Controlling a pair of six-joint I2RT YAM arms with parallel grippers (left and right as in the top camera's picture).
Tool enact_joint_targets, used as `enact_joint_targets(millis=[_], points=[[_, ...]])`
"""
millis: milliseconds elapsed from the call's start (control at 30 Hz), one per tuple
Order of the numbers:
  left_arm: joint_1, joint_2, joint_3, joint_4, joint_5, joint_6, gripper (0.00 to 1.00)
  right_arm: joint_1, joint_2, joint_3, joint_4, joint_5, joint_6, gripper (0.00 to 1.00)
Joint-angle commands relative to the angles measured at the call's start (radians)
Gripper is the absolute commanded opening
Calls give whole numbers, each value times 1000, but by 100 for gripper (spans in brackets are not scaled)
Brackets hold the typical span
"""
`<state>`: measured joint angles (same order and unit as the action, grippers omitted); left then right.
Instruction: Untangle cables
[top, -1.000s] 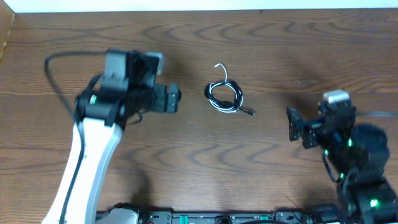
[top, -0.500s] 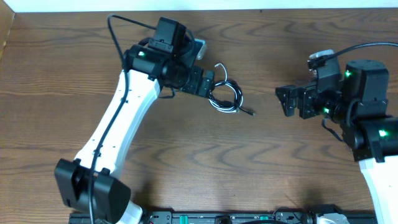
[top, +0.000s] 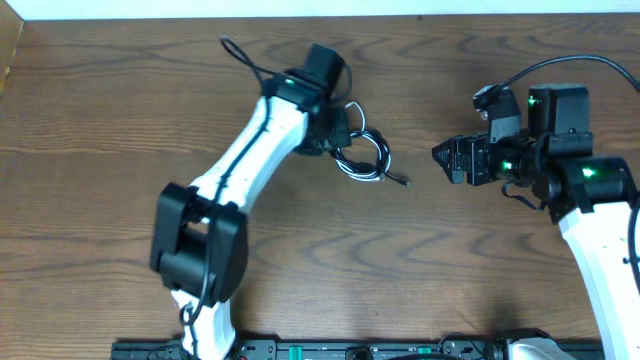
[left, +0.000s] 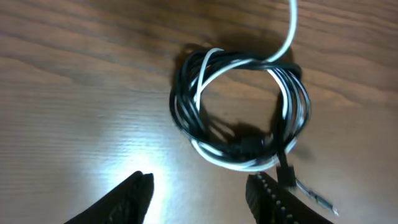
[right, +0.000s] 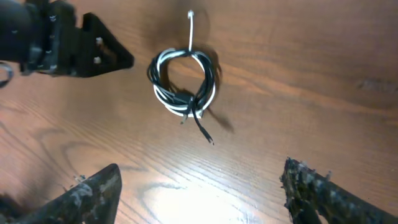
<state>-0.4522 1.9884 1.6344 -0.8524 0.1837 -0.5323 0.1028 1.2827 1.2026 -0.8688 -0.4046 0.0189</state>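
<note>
- We see the black cable (left: 180, 109) and white cable (left: 231, 163) coiled together in one ring, mid table (top: 120, 200), slightly far of centre.
- White cable's loose end points far; black cable's plug end trails near-right.
- Left gripper (top: 338, 138) just left of ring, jaws partly apart, holding nothing.
- Right gripper (top: 447, 160) well right of ring, jaws wide, empty.
</note>
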Motion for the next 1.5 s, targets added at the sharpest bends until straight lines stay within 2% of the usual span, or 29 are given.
enact_joint_targets(millis=[0,200,333,500,567,633,800,1067,1233,1467], points=[[-34,58,16,14,-43,-159,49,-4,21,13,-3,-13,11,76],[-73,149,16,22,-47,-233,44,-4,29,13,-6,-13,11,75],[-89,200,16,34,-48,-233,41,-4,29,13,-7,-13,11,75],[-92,255,15,48,-48,-233,30,-4,29,13,-7,-13,11,75],[-92,264,13,48,-67,-233,22,-4,29,13,-7,-13,11,76],[-92,265,12,47,-92,-232,8,-4,29,13,-6,-13,11,76],[-87,251,13,46,-90,-219,7,-4,43,13,1,-13,18,76],[-86,85,13,8,-61,-80,7,8,128,13,22,-62,79,73],[-86,-9,13,2,102,74,8,46,184,13,88,-141,106,72],[-86,-31,9,-11,302,245,7,104,275,13,182,-140,254,67]])
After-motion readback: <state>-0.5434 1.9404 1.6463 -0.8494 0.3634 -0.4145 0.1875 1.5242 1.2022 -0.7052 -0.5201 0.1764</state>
